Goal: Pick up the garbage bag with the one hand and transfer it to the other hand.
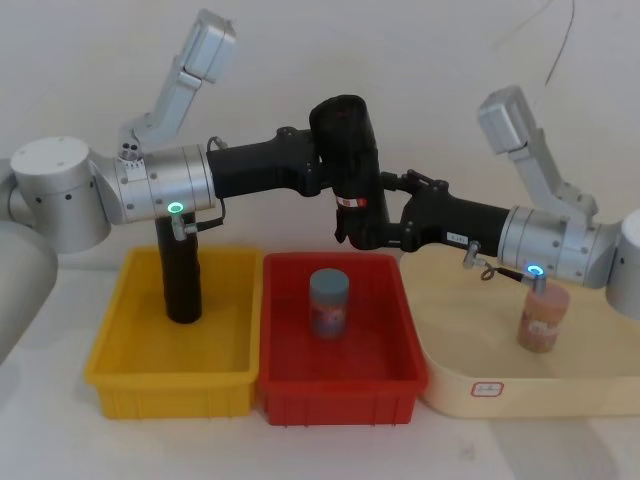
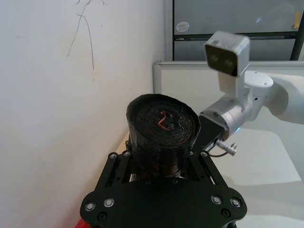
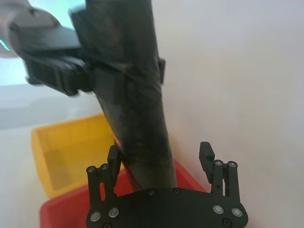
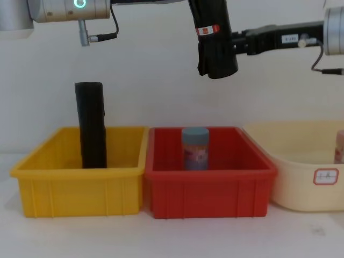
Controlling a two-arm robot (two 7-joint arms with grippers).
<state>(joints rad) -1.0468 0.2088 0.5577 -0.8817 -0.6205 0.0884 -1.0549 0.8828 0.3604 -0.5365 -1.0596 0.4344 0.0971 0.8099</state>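
Desk point(image 4: 161, 236): white, three containers in a row on it.
Left arm point(image 1: 150, 190): green ring point(image 1: 176, 208), reaching in from the left above the yellow bin point(image 1: 165, 385).
Right arm point(image 1: 560, 245): blue ring point(image 1: 535, 270), reaching in from the right above the tray point(image 1: 450, 390).
Tray: cream, rightmost, small red-outlined sticker point(image 1: 487, 388) on the front wall.
Red bin point(image 1: 340, 395): middle, touching the yellow bin on its left, just beside the tray.
Bag point(image 1: 345, 140): in the air between the two tools, near upright with a slight tilt, above the red bin's back half, well clear of everything below.
Left tool point(image 1: 318, 178): clamped on the bag's upper part. Fingers point(image 2: 124, 156) pressed on both sides, rolled end of the bag sticking out past them.
Right tool point(image 1: 385, 232): at the bag's lower part. Fingers point(image 3: 206, 154) apart, straddling the bag. One right against it, clear gap at the other.
Plain roll point(image 1: 182, 280): black, upright in the yellow bin, toward the back.
Blue-lid jar point(image 1: 329, 302): upright, middle of the red bin.
Orange jar point(image 1: 543, 318): upright in the tray, under the right arm's wrist.
Band point(image 1: 350, 202): red-and-white, round the bag, between the two tools' positions.
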